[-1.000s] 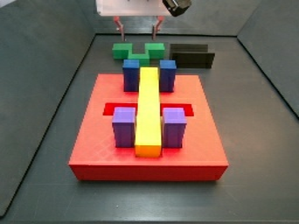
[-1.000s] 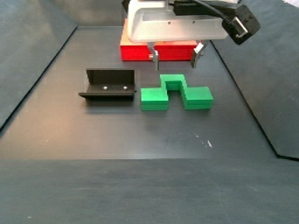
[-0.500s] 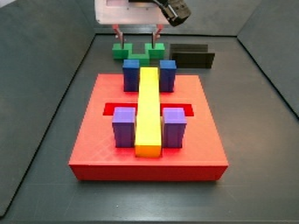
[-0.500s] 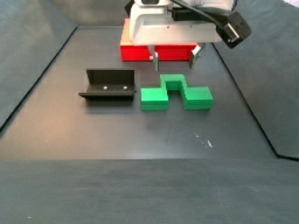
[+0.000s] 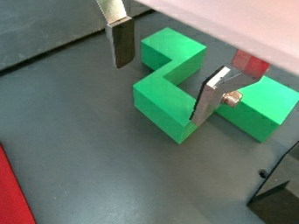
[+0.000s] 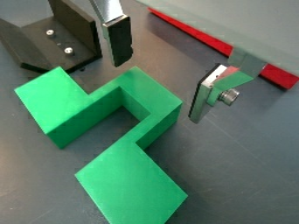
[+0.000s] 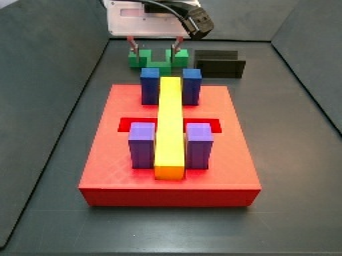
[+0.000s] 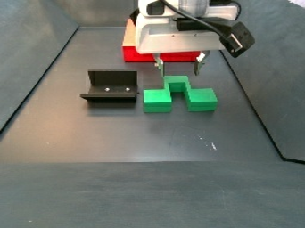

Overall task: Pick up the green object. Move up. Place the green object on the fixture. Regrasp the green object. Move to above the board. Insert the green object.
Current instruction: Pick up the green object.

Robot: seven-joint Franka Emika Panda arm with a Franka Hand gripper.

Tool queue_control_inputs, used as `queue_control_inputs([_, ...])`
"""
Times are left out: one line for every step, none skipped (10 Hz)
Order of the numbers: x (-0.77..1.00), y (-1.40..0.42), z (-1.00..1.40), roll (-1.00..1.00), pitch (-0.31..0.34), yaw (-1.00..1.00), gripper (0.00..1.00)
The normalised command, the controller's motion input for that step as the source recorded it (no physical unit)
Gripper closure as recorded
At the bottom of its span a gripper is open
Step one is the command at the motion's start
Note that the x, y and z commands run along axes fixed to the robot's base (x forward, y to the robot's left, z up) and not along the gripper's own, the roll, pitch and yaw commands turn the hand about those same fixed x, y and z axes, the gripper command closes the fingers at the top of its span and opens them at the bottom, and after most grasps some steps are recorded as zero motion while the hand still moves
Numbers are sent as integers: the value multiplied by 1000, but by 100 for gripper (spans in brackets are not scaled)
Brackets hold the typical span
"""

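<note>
While I watch the descent: the gripper (image 8: 177, 61) has dropped from a second ago and now hangs just over the green object (image 8: 180, 94), upper centre of a side view.
Meaning, as I judge it: the pick-up is about to begin; nothing is grasped yet.
Tool: fingers (image 5: 118, 42) spread wide, empty, flanking the piece's middle arm in both wrist views.
Green object: on the dark floor, beside the black fixture (image 8: 110, 88).
Materials: glossy stepped green plastic; matte black bracket; flat silver finger plates.
</note>
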Motion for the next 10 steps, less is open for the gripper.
queue_control_inputs([0,0,-254,7,-57,0,0])
queue_control_inputs([0,0,-149,0,-51,0,0])
queue_control_inputs([97,103,0,-21,-59,0,0])
queue_control_inputs([57,94,-77,0,-51,0,0])
queue_control_inputs([20,86,-171,0,-41,0,0])
queue_control_inputs([0,66,-200,0,-37,0,0])
queue_control_inputs([20,0,-280,0,-59,0,0])
queue_control_inputs([0,0,-254,0,-59,0,0])
queue_control_inputs([0,0,-151,6,-34,0,0])
queue_control_inputs([0,0,0,0,0,-34,0])
